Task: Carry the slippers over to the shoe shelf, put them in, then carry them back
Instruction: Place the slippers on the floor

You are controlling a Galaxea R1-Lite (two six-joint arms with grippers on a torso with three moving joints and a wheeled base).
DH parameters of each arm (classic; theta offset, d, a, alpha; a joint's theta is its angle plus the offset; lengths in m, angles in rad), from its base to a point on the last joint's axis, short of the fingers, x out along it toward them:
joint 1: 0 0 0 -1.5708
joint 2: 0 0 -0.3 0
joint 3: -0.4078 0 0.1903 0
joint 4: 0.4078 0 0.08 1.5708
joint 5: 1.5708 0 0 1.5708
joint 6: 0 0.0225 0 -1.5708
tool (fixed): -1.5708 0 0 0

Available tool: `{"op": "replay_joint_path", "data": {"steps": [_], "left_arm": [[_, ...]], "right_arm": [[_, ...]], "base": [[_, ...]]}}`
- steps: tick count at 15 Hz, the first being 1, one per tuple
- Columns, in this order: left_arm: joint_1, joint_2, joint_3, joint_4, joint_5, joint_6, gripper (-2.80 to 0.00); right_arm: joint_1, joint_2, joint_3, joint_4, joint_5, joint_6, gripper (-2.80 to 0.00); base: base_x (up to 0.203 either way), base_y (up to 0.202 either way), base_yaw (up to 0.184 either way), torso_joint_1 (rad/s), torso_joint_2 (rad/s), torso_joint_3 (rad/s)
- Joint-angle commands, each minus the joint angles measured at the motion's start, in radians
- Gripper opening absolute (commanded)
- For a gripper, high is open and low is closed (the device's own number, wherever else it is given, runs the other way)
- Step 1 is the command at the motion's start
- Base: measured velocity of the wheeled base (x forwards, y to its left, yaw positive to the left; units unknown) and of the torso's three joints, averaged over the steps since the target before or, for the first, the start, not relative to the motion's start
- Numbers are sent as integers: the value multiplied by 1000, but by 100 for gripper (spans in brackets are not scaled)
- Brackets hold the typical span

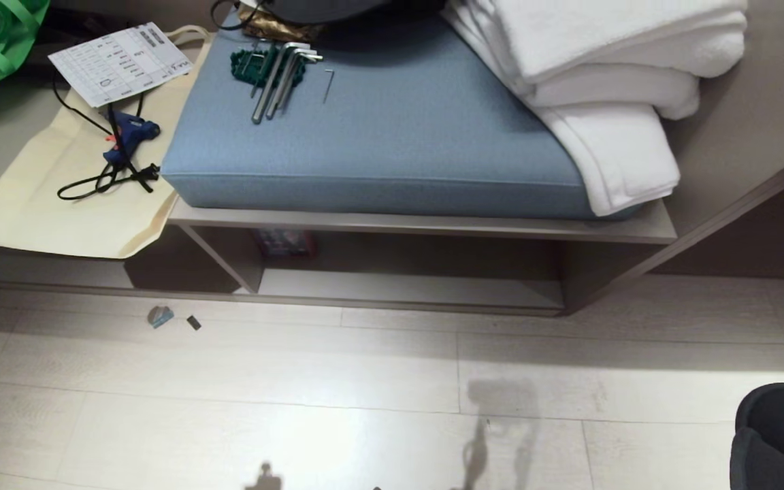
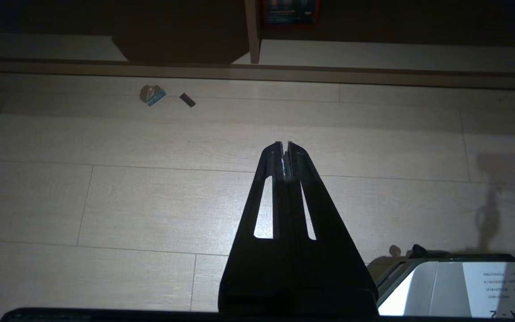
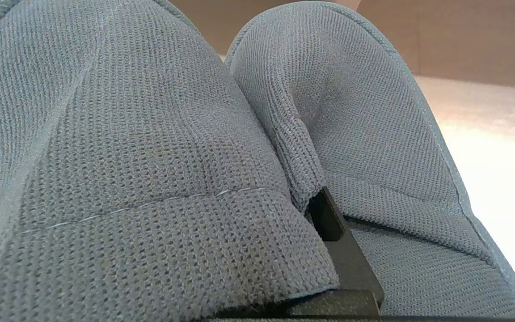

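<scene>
The dark grey knitted slippers point(image 3: 128, 156) fill the right wrist view, pressed side by side, with my right gripper point(image 3: 315, 201) shut on their bands; one black finger point(image 3: 333, 223) shows between them. In the head view the slippers point(image 1: 783, 435) hang at the lower right corner, above the pale floor. The shoe shelf point(image 1: 405, 289) is the low cubby under the bench, with a pale base board and a slanted divider point(image 1: 229, 262); it also shows in the left wrist view as the shoe shelf point(image 2: 373, 51). My left gripper point(image 2: 284, 145) is shut and empty, pointing at the floor in front of the shelf.
On the bench lie a blue cushion point(image 1: 378, 136) with hex keys point(image 1: 280, 75), folded white towels point(image 1: 603, 68), a cream tote bag point(image 1: 58, 197), a blue glue gun point(image 1: 130, 136) and a paper sheet point(image 1: 120, 61). A red box point(image 1: 283, 241) stands in the cubby. Small scraps point(image 1: 160, 316) lie on the floor.
</scene>
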Motion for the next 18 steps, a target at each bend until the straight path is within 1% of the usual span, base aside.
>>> {"op": "replay_joint_path", "data": {"steps": [1, 18], "left_arm": [[0, 1, 0, -2, 0, 0, -280], [0, 1, 0, -2, 0, 0, -280]], "right_arm": [[0, 2, -1, 0, 0, 0, -280], [0, 2, 0, 0, 0, 0, -280]], "base": [[0, 0, 0, 2, 7, 203], [0, 0, 0, 2, 3, 203]]}}
